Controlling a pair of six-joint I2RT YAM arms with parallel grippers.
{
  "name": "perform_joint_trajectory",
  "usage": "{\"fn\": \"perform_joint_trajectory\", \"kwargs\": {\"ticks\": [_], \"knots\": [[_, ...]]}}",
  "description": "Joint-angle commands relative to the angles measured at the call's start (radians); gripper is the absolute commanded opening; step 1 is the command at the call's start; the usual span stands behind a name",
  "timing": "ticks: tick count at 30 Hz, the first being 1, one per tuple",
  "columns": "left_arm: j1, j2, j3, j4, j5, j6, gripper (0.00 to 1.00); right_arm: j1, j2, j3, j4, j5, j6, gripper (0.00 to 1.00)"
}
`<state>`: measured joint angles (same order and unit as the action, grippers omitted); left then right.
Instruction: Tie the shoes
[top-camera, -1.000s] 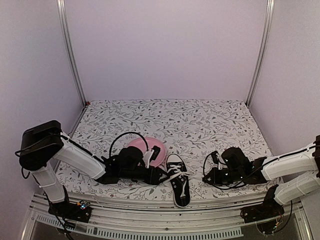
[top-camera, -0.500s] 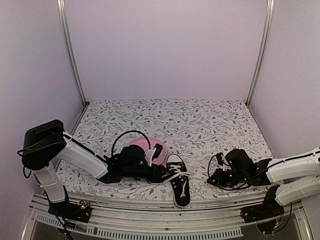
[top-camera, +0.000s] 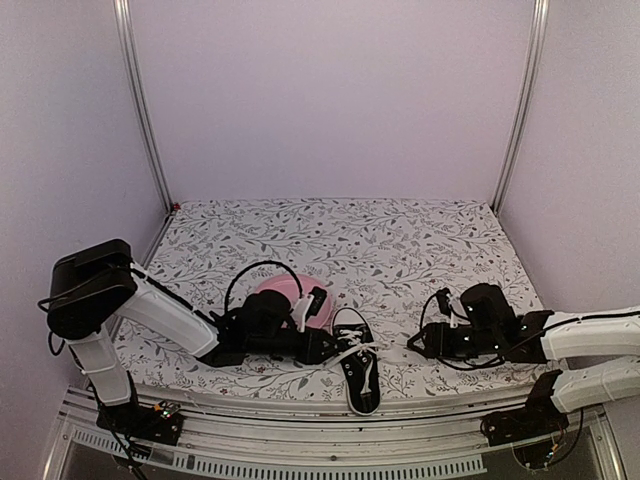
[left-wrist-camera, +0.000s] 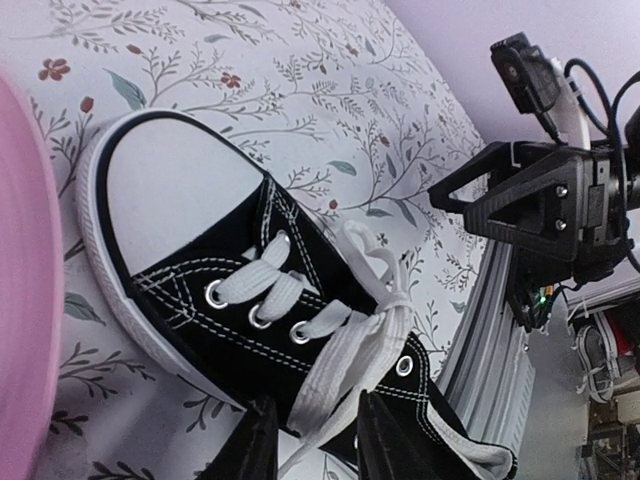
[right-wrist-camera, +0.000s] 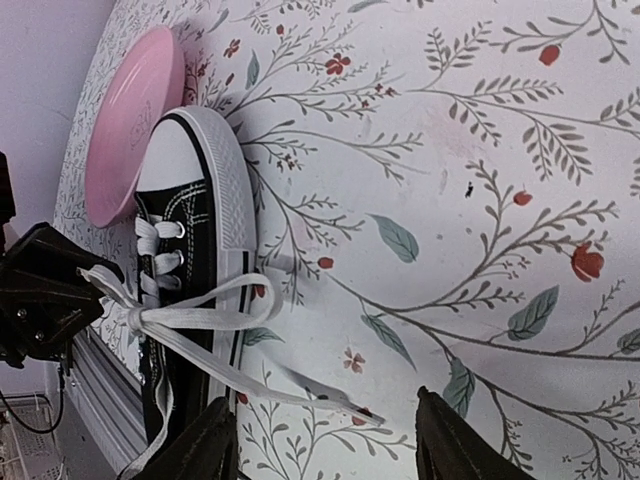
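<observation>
The black sneaker (top-camera: 356, 372) lies mid-way along the near edge of the desk (top-camera: 400, 240), toe pointing to the far edge, just beside the pink plate (top-camera: 275, 290). The left fingers (left-wrist-camera: 250, 445) are closing around a white lace (left-wrist-camera: 340, 365). The right fingers (right-wrist-camera: 215, 445) are spread wide, grasping nothing.
</observation>
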<state>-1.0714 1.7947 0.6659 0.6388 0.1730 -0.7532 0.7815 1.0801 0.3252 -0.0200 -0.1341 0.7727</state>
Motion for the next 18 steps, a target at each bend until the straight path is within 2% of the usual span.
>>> {"fn": "perform_joint_trajectory", "kwargs": {"ticks": [1, 8, 14, 18], "knots": [[-0.001, 0.015, 0.014, 0.022, -0.003, 0.004, 0.24, -0.01, 0.078, 0.069, 0.1, -0.046, -0.05, 0.61], [0.0, 0.015, 0.012, 0.016, -0.013, -0.003, 0.14, -0.011, 0.243, 0.145, 0.176, -0.089, -0.148, 0.55], [-0.001, 0.01, 0.009, 0.009, -0.013, -0.005, 0.06, -0.009, 0.338, 0.172, 0.213, -0.119, -0.081, 0.54], [-0.001, 0.008, 0.006, 0.006, -0.013, -0.003, 0.02, -0.006, 0.397, 0.159, 0.3, -0.178, -0.01, 0.51]]}}
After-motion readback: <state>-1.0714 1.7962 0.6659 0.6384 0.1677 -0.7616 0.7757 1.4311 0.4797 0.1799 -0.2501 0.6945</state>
